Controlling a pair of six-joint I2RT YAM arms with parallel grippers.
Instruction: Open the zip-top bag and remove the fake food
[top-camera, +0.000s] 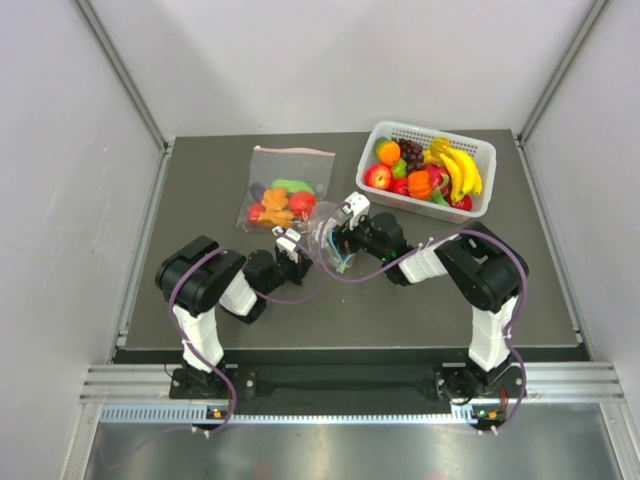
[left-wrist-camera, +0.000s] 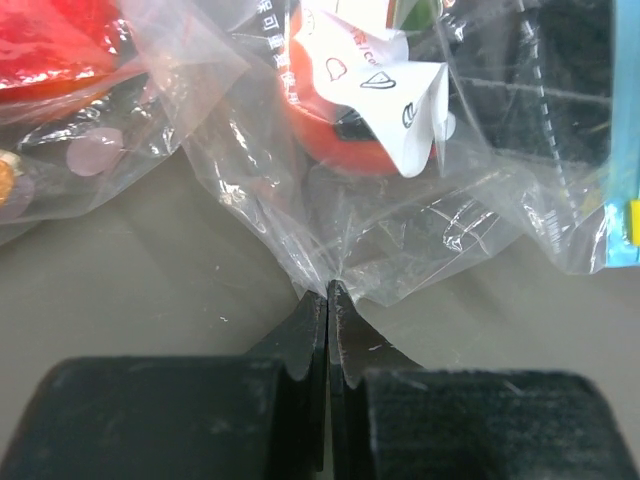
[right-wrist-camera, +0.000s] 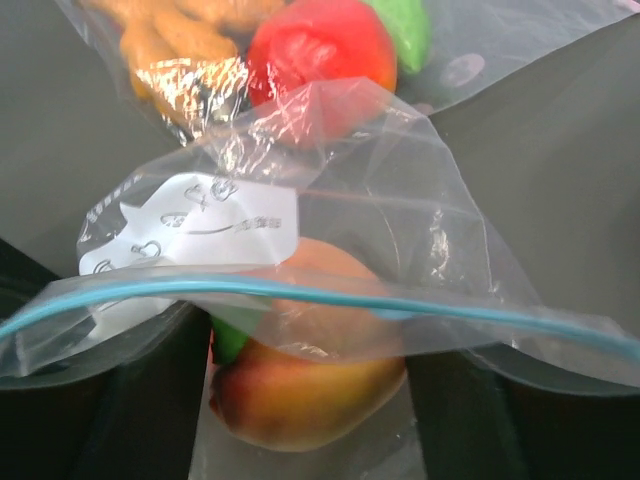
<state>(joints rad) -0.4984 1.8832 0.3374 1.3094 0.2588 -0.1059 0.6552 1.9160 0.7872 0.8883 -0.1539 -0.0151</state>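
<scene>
The small clear zip-top bag (top-camera: 330, 236) lies between my two grippers at the table's middle. My left gripper (left-wrist-camera: 328, 290) is shut on a pinched fold of the bag's plastic (left-wrist-camera: 400, 230), low over the table. An orange-red piece (left-wrist-camera: 335, 140) and a white printed label show through the bag. In the right wrist view the bag's teal zip strip (right-wrist-camera: 300, 292) runs across in front of my fingers. My right gripper (right-wrist-camera: 308, 400) sits inside the bag's mouth, its fingers against both sides of a peach-red fake food piece (right-wrist-camera: 300, 390). An orange piece and a green piece (right-wrist-camera: 228, 340) lie behind it.
A larger clear bag with a pink-red zip strip (top-camera: 285, 185) holds a brown gingerbread piece and red and green pieces just behind the small bag. A white basket (top-camera: 480, 150) of fruit with bananas and grapes stands at the back right.
</scene>
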